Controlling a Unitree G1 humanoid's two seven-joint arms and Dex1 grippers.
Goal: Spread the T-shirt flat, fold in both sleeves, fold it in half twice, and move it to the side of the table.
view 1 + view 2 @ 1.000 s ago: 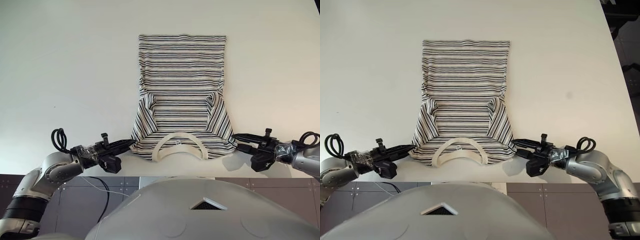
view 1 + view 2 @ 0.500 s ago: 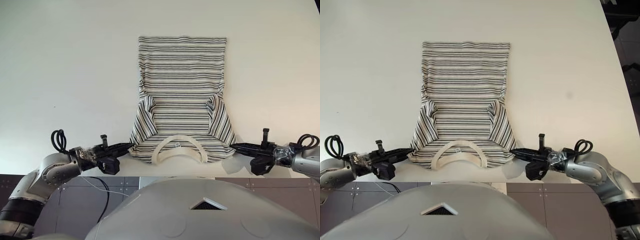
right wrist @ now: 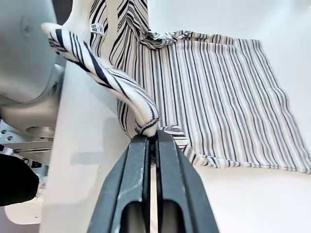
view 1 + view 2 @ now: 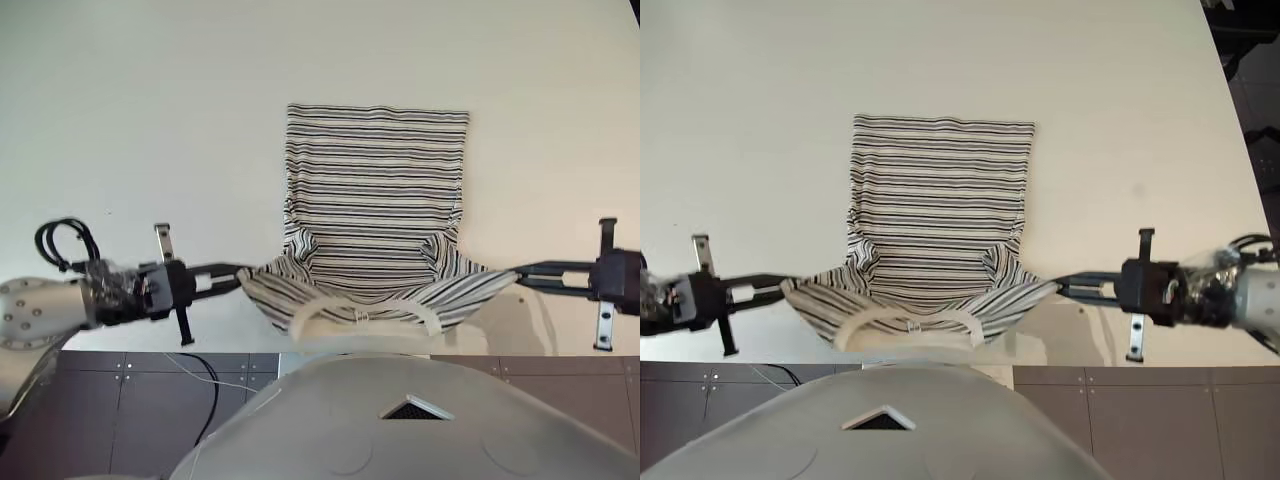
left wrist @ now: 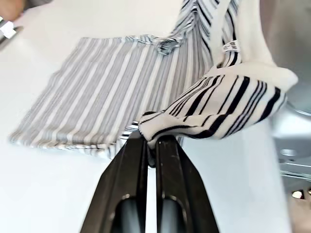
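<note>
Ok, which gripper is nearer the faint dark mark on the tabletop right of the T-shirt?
Right. The right gripper, jaws shut on a T-shirt shoulder, sits nearer the robot than the mark; the left gripper holds the opposite shoulder, across the shirt.

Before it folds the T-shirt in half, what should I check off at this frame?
1. Left gripper jaws shut on a near corner of the T-shirt: ok.
2. Right gripper jaws shut on the opposite corner: ok.
3. Both sleeves folded in: ok.
4. Collar raised, hem flat on the table: ok.
5. Both fabric layers pinched: cannot tell.
</note>
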